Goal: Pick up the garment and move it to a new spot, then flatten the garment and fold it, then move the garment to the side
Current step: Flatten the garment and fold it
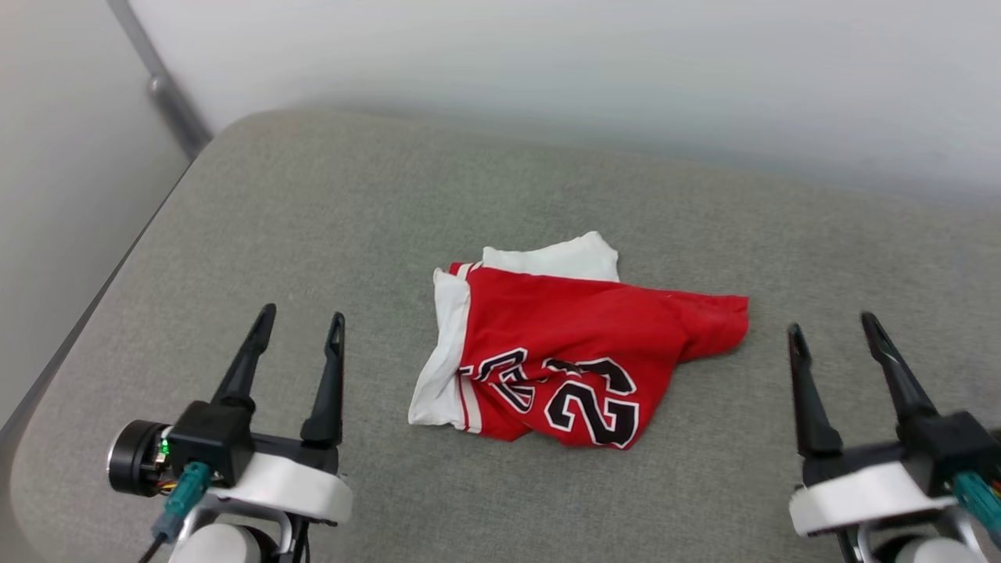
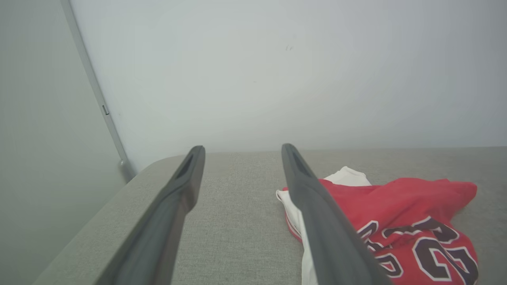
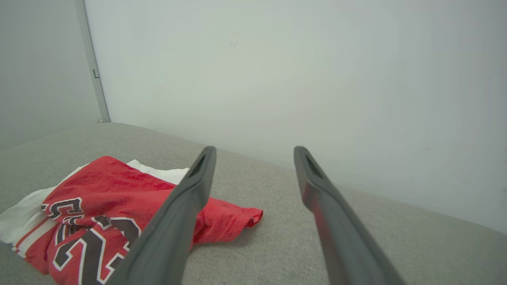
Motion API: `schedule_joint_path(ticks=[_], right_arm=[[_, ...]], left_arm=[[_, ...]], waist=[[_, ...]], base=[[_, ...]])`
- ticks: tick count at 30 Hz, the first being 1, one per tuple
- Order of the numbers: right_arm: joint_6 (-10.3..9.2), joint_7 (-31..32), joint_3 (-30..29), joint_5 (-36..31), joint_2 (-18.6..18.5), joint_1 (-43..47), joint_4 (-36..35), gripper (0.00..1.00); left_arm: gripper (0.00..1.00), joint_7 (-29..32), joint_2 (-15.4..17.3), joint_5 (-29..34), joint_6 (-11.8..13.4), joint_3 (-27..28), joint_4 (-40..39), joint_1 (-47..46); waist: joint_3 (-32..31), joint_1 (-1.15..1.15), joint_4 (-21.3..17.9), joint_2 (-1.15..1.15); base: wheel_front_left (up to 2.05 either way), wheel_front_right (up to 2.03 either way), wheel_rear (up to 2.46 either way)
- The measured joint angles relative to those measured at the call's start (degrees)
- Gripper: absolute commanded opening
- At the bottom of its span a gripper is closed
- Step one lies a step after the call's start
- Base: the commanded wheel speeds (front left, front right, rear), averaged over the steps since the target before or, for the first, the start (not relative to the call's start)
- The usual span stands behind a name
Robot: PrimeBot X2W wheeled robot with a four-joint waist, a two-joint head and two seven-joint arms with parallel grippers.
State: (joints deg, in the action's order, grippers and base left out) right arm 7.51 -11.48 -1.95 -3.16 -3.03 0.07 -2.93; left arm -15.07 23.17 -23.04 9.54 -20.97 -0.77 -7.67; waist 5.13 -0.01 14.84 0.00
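Two grippers sit low in my head view with the garment (image 1: 571, 352) lying between them, touched by neither. My left gripper (image 1: 303, 313) hangs over the grey upholstered surface (image 1: 313, 203) with its two dark fingers spread apart and nothing between them; through the left wrist camera I see bare grey fabric in the gap, and the jersey lies off to the right of the fingers. My right gripper (image 1: 833, 322) is likewise parted and empty, with one red end of the garment reaching out towards it but stopping just short. Through the right wrist camera, that red end shows past the gripper's left finger, and the gap between the fingers also shows grey cloth and pale wall (image 1: 547, 62). The garment rests near the middle of the surface in a loose crumpled heap, not spread flat. The red body is bunched, with white sleeve fabric showing along its left side and at the far edge. Red-and-white striped trim runs beside the white on the left. The black "23", outlined in white, faces up near the edge closest to me, with part of the lettering creased beside it. A grey metal post (image 1: 168, 94) slants up past the far left corner.
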Motion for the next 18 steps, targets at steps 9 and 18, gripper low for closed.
schedule_joint_path(ticks=[9, 18], right_arm=[[0.00, 47.5, 22.4, 20.4, -20.6, -29.2, 3.6, 1.00], [0.00, 68.6, 34.5, 28.8, -25.0, -50.2, 18.6, 1.00]], left_arm=[[1.00, 0.0, -9.1, 6.8, -7.8, 2.0, 0.1, -1.7], [1.00, 0.0, -14.8, 9.2, -12.2, 3.2, 1.3, -4.2]], waist=[[8.5, 0.02, 6.0, 0.00], [14.2, 0.02, 12.7, 0.00]], base=[[0.00, 0.00, 0.00], [0.00, 0.00, 0.00]])
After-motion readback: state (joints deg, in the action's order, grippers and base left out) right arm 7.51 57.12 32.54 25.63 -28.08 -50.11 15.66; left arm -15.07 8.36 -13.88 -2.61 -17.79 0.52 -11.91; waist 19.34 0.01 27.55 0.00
